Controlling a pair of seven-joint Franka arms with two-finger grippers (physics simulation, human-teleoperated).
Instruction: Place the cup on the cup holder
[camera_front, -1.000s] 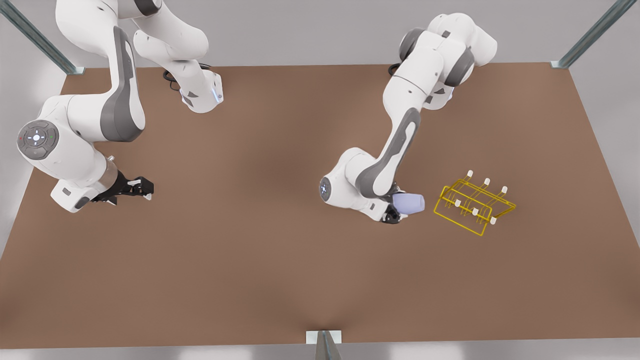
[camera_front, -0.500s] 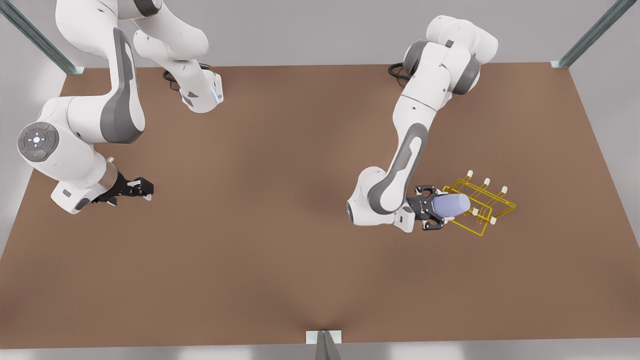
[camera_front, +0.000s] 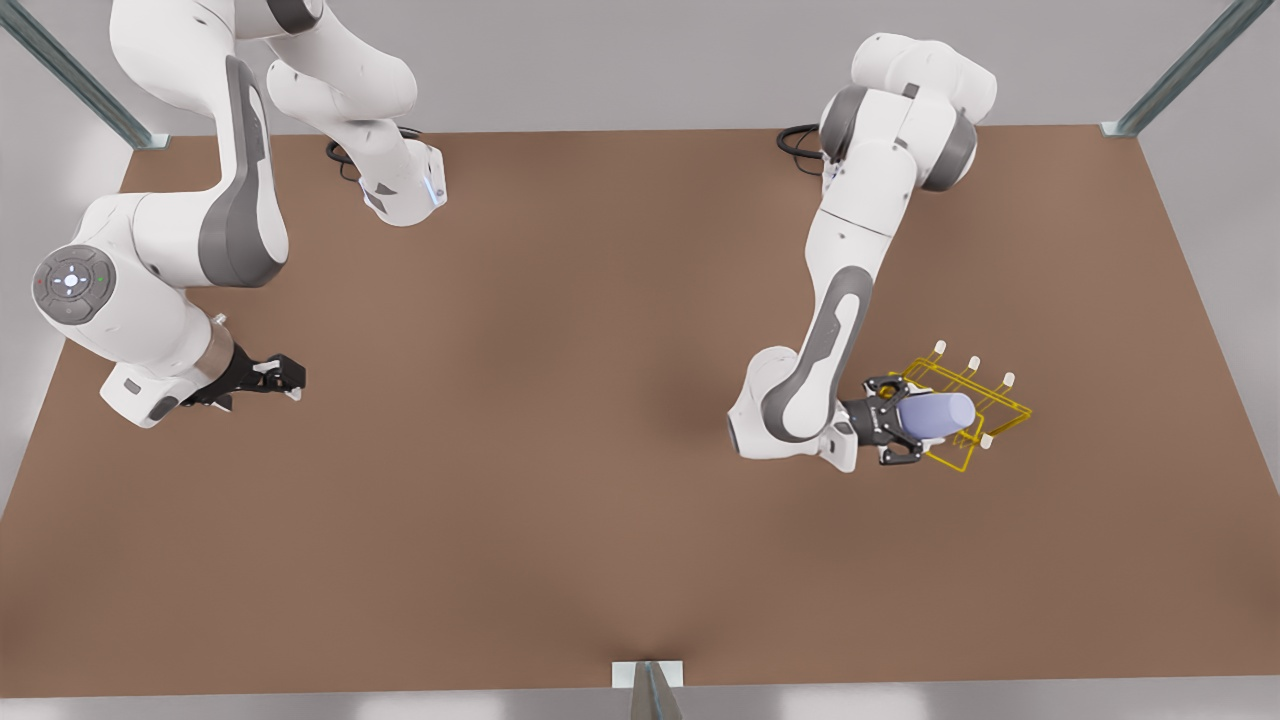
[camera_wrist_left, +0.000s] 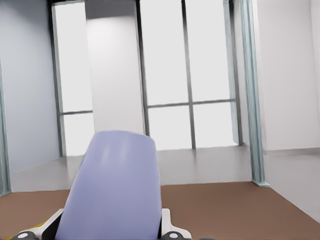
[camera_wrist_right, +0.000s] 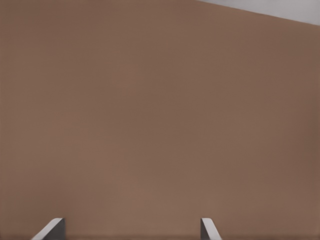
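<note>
The pale lavender-blue cup (camera_front: 938, 413) lies sideways in my left gripper (camera_front: 908, 421), which is shut on it at the front view's right. The cup's free end points to the right and hangs over the near-left part of the yellow wire cup holder (camera_front: 1008, 412). Whether cup and pegs touch I cannot tell. In the left wrist view the cup (camera_wrist_left: 115, 185) stands between the pale fingers (camera_wrist_left: 169, 226) of the left gripper (camera_wrist_left: 110, 233). My right gripper (camera_front: 288, 380) waits open above the table at the front view's left; its tips frame bare table in the right wrist view (camera_wrist_right: 131, 230).
The brown table (camera_front: 560, 500) stretches wide between the two arms. Both arm bases stand along the far edge. Metal frame posts (camera_front: 1180, 70) rise at the far corners, and a bracket (camera_front: 648, 678) sits at the near edge's middle.
My left gripper has carried the cup to the front view's right, from beside the cup holder to over its near-left part. The right arm has stayed put.
</note>
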